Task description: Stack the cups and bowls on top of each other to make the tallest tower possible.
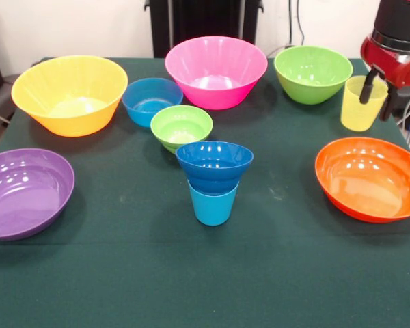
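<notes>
Yellow plastic is the story at the right edge of the front view: the translucent yellow cup [363, 103] stands upright on the green-clothed bench [123, 273], just beside the large green bowl [313, 74] and above the orange bowl [370, 178] in the picture. The gripper [378, 92] comes down over it, both dark fingers still above the rim, open and not yet pinching the cup's wall.

Centre of the bench, the tower so far: the light blue cup [212, 203] upright, with the dark blue bowl [214, 164] seated in its mouth. Behind it sit the small lime green bowl [181, 126] and the light blue bowl [152, 100], close together; the pink bowl [216, 71], yellow-orange bowl [70, 93] and purple bowl [24, 191] ring the rest.

Handling, as a judgement: that yellow cup looks light, thin-walled and glossy (slippery, likely), stiff enough but prone to flex if squeezed hard. A rim pinch, one finger in and one out, seems the sensible hold, kept high so the base stays free to settle into the dark blue bowl. Light as it is, it may tip or swing, and a bump could topple the stack.

No second view is on offer here.
</notes>
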Robot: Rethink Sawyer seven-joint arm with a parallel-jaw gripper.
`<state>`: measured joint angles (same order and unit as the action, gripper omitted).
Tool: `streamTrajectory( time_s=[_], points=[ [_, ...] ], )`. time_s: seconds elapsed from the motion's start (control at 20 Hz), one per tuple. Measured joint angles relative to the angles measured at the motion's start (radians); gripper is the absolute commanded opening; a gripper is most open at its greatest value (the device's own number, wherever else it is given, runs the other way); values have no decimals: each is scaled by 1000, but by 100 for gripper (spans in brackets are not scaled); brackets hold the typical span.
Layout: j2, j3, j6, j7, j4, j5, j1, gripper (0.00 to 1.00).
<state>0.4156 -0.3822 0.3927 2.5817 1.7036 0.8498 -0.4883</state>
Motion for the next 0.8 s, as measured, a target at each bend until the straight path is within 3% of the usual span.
streamTrajectory(
  time_s=[0.8],
  points=[
    [44, 40, -20, 0, 93, 0, 11, 100]
  ],
)
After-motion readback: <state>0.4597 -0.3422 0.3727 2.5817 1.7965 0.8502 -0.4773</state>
